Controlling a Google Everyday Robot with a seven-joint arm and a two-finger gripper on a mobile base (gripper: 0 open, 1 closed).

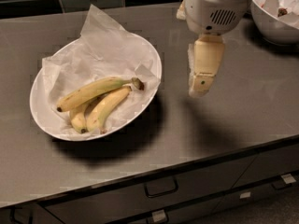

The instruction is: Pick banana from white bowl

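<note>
The white bowl (149,92) sits on the grey counter at the left, lined with crumpled white paper (100,50). In it lie three bananas. The longest banana (91,92), curved with a dark stem tip at the right and a small black far end at the left, lies across the top of the other two. A plumper yellow banana (107,108) and a shorter greenish one (78,118) lie below it. My gripper (200,88) hangs above the counter to the right of the bowl, fingers pointing down, clear of the bowl and holding nothing.
A deeper white bowl (275,17) with paper in it stands at the back right corner. Dark tiles run along the back wall. The counter's front edge has drawers with handles (161,188) below it.
</note>
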